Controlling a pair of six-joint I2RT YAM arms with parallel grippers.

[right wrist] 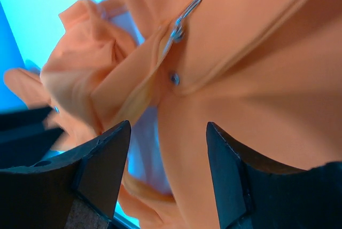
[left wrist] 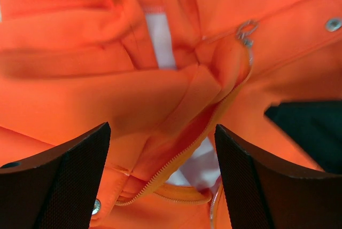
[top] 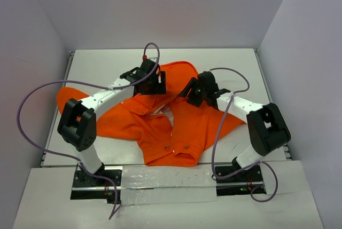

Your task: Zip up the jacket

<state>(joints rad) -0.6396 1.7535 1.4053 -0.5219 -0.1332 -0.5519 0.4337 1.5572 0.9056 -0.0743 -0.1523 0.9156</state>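
- The jacket [top: 171, 127] lies spread on the white table [top: 107, 58] between the arms, hem nearest the bases, one sleeve stretching out to the left
- The left gripper [left wrist: 162, 133] hovers over the upper front, its dark textured fingers [left wrist: 69, 175] well apart and clamped on nothing
- Below it the zip [left wrist: 181, 159] runs as a line of fine pale teeth, one edge curling free; pale lining [left wrist: 160, 37] shows in the gap
- The small metal pull [left wrist: 246, 29] sits partway up the front, so I judge the lower part closed at most and the top half left to do
- The cloth is soft matte orange, bunched into thick folds, with round shiny snaps [left wrist: 333, 24]
- The right gripper [right wrist: 168, 127] is over the right front panel, jaws apart, gripping nothing as far as shows
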